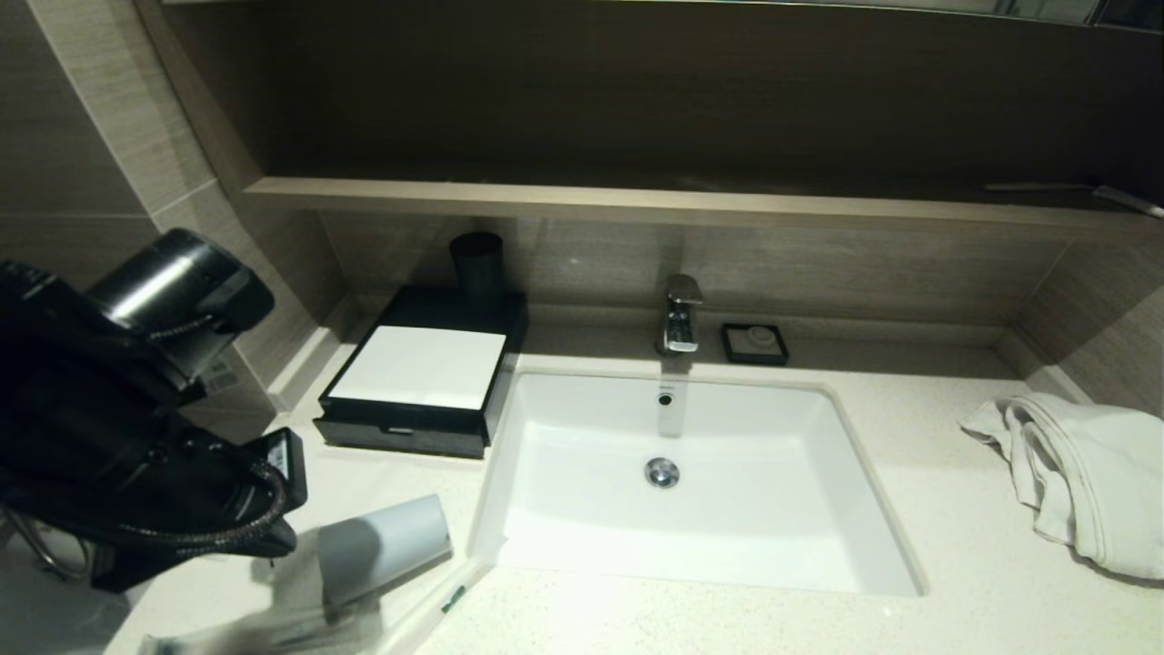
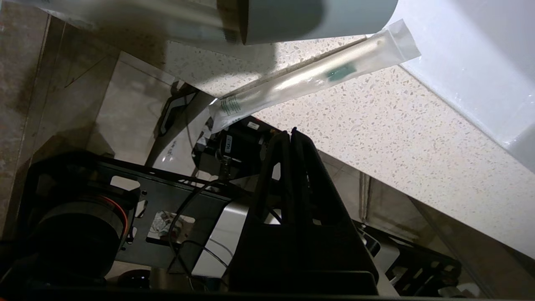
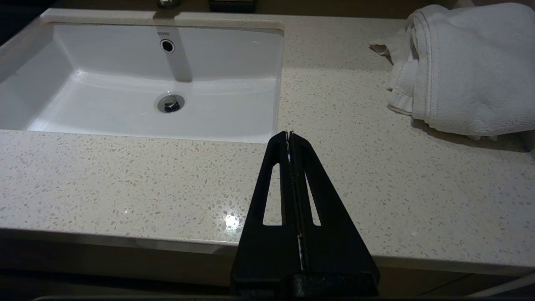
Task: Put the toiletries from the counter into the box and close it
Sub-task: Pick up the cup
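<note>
**A:** Looking down from my head first: how much of this job is done?

**B:** Little, as I judge it. The low black rectangular box with the flat white top panel (image 1: 420,375) sits at the back left of the off-white speckled stone counter (image 1: 955,509), beside the inset white basin (image 1: 677,473), and its shallow front drawer (image 1: 400,432) looks shut. The long thin translucent plastic sachets with green marks (image 1: 435,608) lie at the counter's front left edge, next to a pale grey cup (image 1: 386,544) tipped on its side. Nothing is in the box that I can see. My left arm fills the left of this view, near the cup; its fingertips are hidden there.

**A:** And from my left wrist?

**B:** My left gripper (image 2: 291,133) has its fingers pressed together and carries nothing. It hangs off the counter's edge, with floor and my own base behind it. One sachet pokes past that edge just beyond the tips, not touching them. The cup lies further on.

**A:** My right wrist?

**B:** My right gripper (image 3: 289,134) is parked over the counter's front edge, fingers closed and empty, a crumpled white towel (image 3: 459,67) well off to its side.

**A:** So what remains?

**B:** By my reckoning, everything: opening the box, moving each sachet in, then closing it. I cannot find the small clear packet in any view.
</note>
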You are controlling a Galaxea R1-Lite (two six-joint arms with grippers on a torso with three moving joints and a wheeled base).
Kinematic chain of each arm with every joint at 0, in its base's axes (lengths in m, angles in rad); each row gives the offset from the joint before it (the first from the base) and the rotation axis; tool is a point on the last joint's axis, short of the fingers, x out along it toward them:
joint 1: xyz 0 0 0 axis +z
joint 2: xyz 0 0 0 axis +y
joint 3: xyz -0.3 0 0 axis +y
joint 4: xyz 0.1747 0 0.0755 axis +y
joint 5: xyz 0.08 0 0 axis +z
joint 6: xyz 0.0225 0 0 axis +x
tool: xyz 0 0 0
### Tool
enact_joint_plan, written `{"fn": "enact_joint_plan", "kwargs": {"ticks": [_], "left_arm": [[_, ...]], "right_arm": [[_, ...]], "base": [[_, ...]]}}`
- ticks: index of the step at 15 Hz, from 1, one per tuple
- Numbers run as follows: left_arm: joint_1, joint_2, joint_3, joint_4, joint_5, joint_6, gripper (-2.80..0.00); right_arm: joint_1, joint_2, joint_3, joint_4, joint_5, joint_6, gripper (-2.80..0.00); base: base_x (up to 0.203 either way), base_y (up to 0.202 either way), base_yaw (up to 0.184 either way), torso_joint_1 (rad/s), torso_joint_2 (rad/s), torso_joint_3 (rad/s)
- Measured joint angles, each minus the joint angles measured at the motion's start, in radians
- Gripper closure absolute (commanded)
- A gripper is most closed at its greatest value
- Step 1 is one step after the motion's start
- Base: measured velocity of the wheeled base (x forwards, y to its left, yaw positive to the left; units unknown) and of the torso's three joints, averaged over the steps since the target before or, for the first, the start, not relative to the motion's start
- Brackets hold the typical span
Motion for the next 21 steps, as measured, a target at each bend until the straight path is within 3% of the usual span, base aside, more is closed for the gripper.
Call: {"fn": "enact_joint_plan", "kwargs": {"ticks": [7,11,18,19,21], "left_arm": [[-0.094,0.077,-0.041,-0.007,0.051,0.051,0.00],[-0.099,0.124,-0.083,0.025,0.056,-0.055,0.00],[-0.069,0.160,-0.085,0.022,0.048,-0.072,0.00],[-0.051,0.159,-0.085,0.020,0.046,-0.071,-2.80],[-0.010,0.155,-0.082,0.020,0.033,-0.068,-2.80]], "right_arm": [[0.000,0.000,0.000,0.000,0.000,0.000,0.00],[0.000,0.000,0.000,0.000,0.000,0.000,0.00],[0.000,0.000,0.000,0.000,0.000,0.000,0.00],[0.000,0.000,0.000,0.000,0.000,0.000,0.00],[0.000,0.000,0.000,0.000,0.000,0.000,0.00]], "base": [[0.000,0.000,0.000,0.000,0.00,0.000],[0.000,0.000,0.000,0.000,0.00,0.000],[0.000,0.000,0.000,0.000,0.00,0.000],[0.000,0.000,0.000,0.000,0.00,0.000],[0.000,0.000,0.000,0.000,0.00,0.000]]}}
